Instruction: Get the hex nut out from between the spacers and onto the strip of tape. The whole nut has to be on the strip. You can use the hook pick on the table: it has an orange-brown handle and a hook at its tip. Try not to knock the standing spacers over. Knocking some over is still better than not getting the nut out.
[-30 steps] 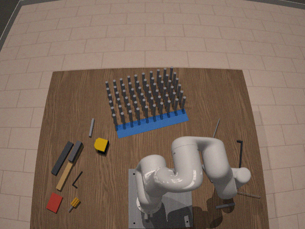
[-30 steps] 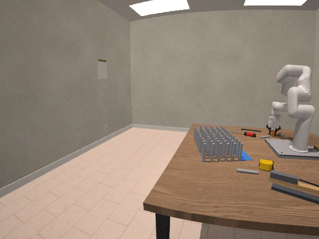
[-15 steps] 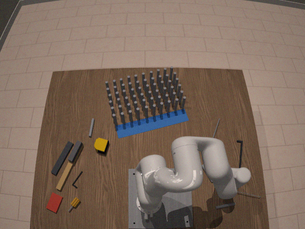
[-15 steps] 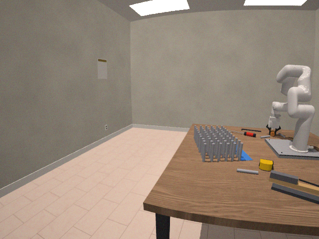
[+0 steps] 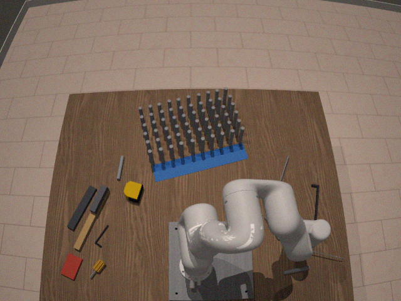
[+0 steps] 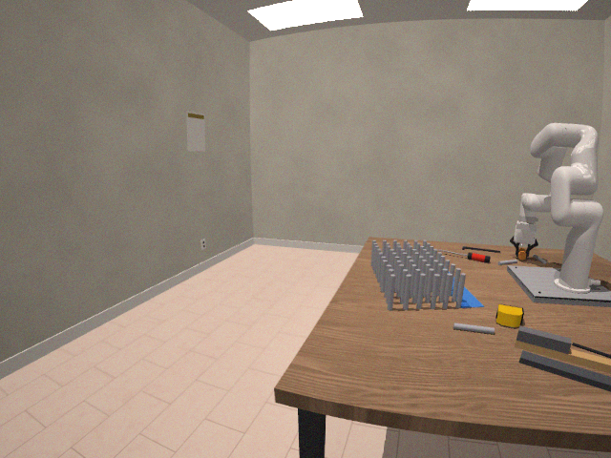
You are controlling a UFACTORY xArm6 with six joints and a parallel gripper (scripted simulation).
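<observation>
Fingers (image 6: 518,244) clamp the hook pick's orange-brown handle (image 6: 521,255)

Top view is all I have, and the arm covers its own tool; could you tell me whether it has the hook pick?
Observer: Yes, the tool is shut on the orange-brown handle of the hook pick.
Operator: Thank you. Is it raised?
Observer: It is low over the table; I cannot tell whether the pick is off the wood.
Operator: Is anything hidden near it?
Observer: A red-handled screwdriver lies on the table beside the tool, apart from it.
</observation>
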